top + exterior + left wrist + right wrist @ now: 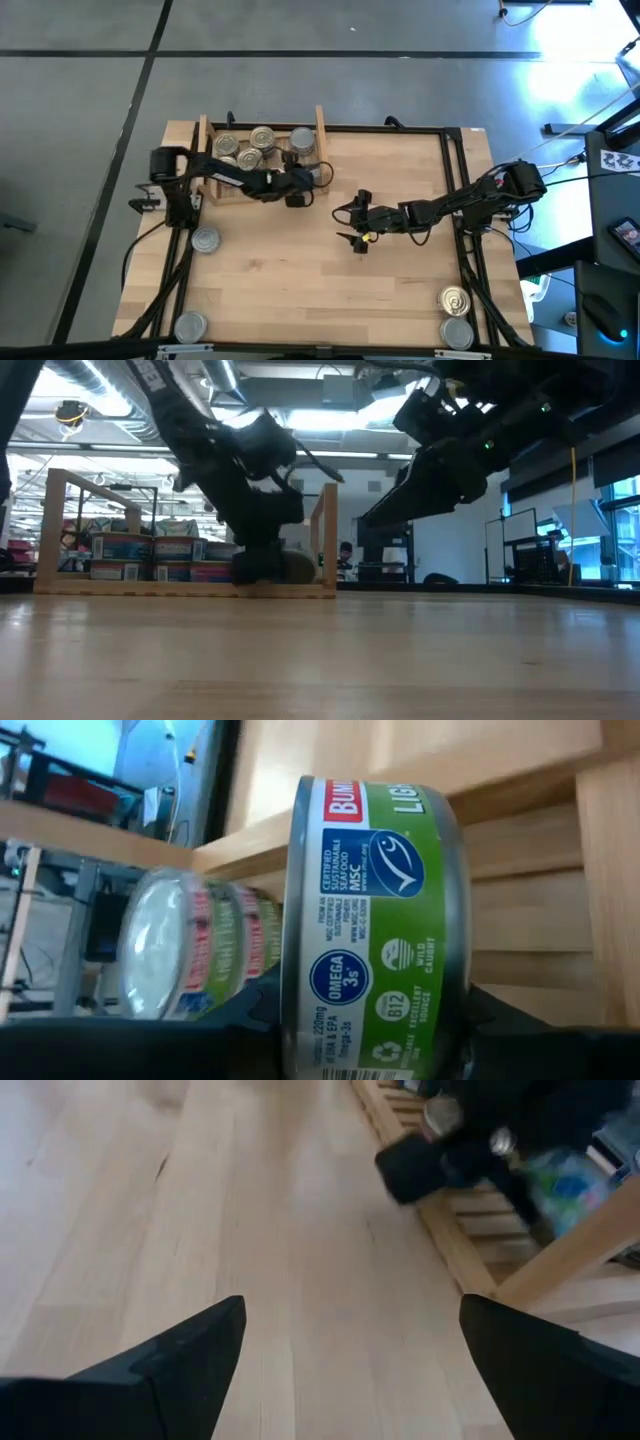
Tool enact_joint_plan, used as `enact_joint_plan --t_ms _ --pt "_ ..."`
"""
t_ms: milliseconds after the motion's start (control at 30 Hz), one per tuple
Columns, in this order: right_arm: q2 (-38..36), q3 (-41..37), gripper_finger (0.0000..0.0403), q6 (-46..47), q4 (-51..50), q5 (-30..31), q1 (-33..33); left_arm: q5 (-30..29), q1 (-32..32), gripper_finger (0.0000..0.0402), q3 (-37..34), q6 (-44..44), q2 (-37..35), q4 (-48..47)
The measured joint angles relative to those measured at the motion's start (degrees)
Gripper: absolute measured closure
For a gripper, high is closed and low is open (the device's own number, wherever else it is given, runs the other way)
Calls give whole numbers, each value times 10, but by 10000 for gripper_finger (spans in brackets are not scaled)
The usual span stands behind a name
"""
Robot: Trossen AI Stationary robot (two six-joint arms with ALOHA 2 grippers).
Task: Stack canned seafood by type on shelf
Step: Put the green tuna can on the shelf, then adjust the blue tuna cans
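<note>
The light-wood shelf (262,152) stands at the table's far left and holds several tins of canned seafood (262,138), tops up. My left gripper (298,188) is at the shelf's front, near its right side board (326,535), and is opening at a green-labelled tin (372,920). Behind that tin a pink-and-green-labelled one (190,945) sits in the shelf. My right gripper (357,228) hangs open above the middle of the table with only bare wood between its fingers (180,1365). My left gripper is spreading its two fingers at the green-labelled tin. The label wall faces the wrist camera. The fingers slant down toward the shelf from its near side. Whether the tin touches the shelf's slats, I cannot tell.
Loose tins stand on the table: one near the left edge (205,240), one at the near left corner (190,325), two at the near right corner (455,298) (457,333). The wide middle of the tabletop (300,290) is bare wood.
</note>
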Motion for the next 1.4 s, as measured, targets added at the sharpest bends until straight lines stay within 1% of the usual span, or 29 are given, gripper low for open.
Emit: enact_joint_plan --t_ms 67,167,300,433,500,533,700,800,900,1000,1133,1200,1300,1400 --pt "0 0 34 -8 2 1 0 -3 5 269 9 10 20 2" --pt "0 0 34 -9 1 1 0 -4 14 253 12 7 30 3" --pt "0 0 33 -10 1 11 0 -2 14 214 15 -1 29 -8" --pt "0 0 33 -10 0 16 -1 1 4 169 42 -14 21 -64" --pt "0 0 33 -10 -1 16 -1 5 0 152 58 -25 10 -103" --pt "0 0 33 -10 -1 16 -1 17 -2 145 65 -33 1 -122" --pt "0 0 33 -11 -1 16 -1 96 -7 127 99 -71 -52 -224" --pt "0 0 33 -11 0 16 -1 103 -6 126 101 -85 -88 -269" --pt "0 0 33 -11 0 16 -1 104 1 126 102 -89 -125 -289" --pt "0 0 33 -11 0 16 -1 98 27 126 102 -99 -155 -280" --pt "0 0 33 -11 1 16 -1 83 102 125 102 -80 -163 -271" --pt "0 0 33 -11 0 16 -1 86 145 125 99 -63 -154 -270" --pt "0 0 33 -11 0 16 -1 112 198 125 98 -47 -132 -269" --pt "0 0 33 -11 0 16 -1 122 218 125 98 -24 -103 -254"
